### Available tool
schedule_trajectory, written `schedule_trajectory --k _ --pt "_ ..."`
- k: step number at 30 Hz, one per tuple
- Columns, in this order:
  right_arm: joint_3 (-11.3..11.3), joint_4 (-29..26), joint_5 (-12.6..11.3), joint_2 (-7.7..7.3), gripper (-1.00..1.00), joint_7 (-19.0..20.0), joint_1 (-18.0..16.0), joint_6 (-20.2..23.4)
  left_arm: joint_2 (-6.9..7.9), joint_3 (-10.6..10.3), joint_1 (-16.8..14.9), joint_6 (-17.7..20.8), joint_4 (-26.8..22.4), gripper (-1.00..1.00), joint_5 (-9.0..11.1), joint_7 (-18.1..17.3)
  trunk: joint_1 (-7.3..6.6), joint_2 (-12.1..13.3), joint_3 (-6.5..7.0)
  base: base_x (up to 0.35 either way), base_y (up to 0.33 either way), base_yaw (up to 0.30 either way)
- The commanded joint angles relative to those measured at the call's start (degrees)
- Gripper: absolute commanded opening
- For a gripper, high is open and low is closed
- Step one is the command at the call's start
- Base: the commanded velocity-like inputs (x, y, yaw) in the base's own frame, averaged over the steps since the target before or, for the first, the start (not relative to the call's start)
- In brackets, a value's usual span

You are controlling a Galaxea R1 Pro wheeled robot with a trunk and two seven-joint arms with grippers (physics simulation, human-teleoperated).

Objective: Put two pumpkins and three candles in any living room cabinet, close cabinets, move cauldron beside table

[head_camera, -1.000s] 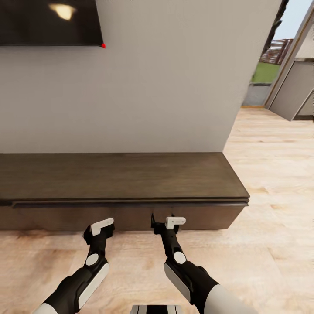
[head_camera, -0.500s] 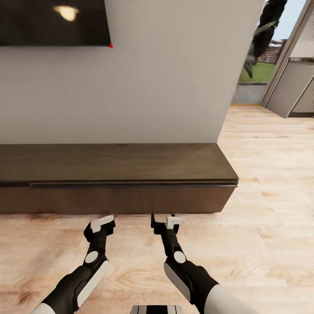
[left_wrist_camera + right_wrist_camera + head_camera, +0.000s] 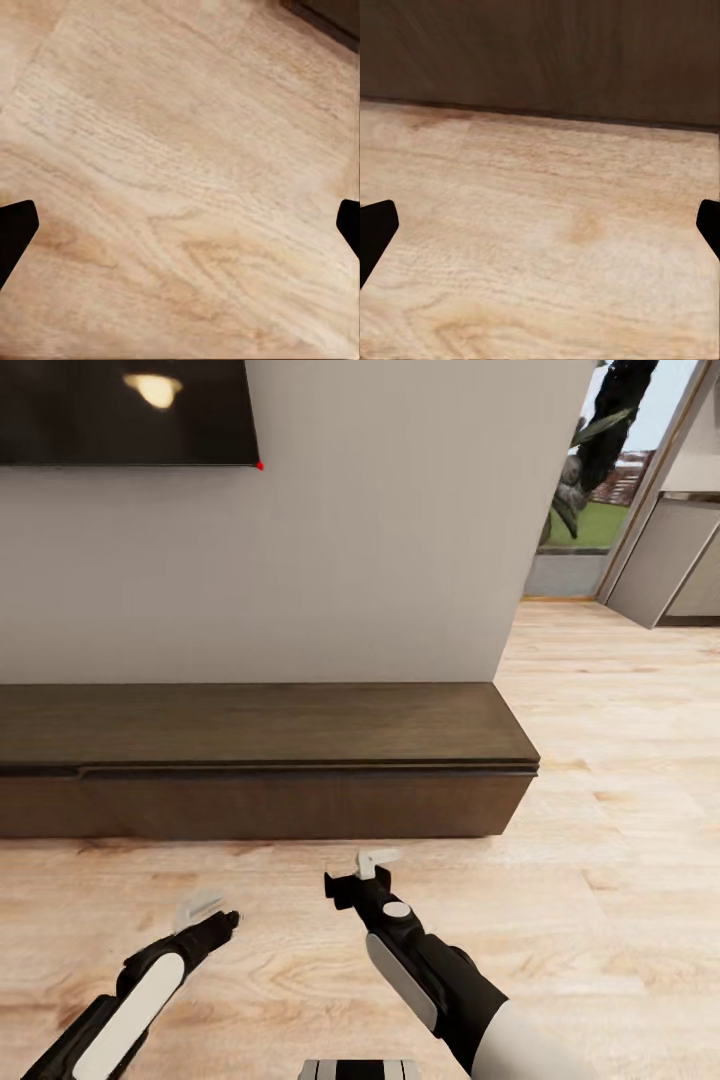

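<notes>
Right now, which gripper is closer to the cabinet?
The right gripper. It reaches toward the cabinet front, while the left gripper sits farther back over the floor.

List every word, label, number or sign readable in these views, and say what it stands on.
None: no readable text anywhere.
The cabinet, the wall-mounted dark screen, the wall and the wood floor carry no print.
The left gripper and right gripper show no markings.
</notes>
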Motion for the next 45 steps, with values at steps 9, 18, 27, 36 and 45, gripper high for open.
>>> schedule_trajectory --k 9,18,27,36,45 --pt "0.0 0.0 -0.8 0.00 1.00 -0.4 -0.1 4.6 -0.04 7.9 0.0 11.3 -7.7 1.00 2.9 0.3 -0.11 0.0 0.84 0.000 0.000 0.000" --pt "-0.1 0.1 -1.6 0.10 1.00 -0.4 -0.1 7.0 -0.27 8.8 -0.1 15.1 -8.1 1.00 3.0 1.0 -0.35 0.2 2.83 0.000 0.000 0.000" --pt "-0.1 0.2 -3.6 0.10 1.00 -0.3 -0.1 9.8 -0.58 10.0 -0.4 19.8 -8.2 1.00 3.0 1.8 -0.58 0.3 4.82 -0.042 0.000 0.000" --pt "-0.2 -0.2 -3.6 0.03 1.00 -0.4 -0.1 10.0 -0.69 11.6 -0.4 20.1 -8.0 1.00 3.5 1.8 -0.81 0.4 6.82 -0.088 0.000 0.000" --pt "-0.1 -0.7 -3.6 -0.02 1.00 -0.7 -0.1 10.3 -0.26 11.7 -0.4 20.1 -8.0 1.00 6.3 1.8 -1.04 0.5 8.81 -0.039 0.000 0.000"
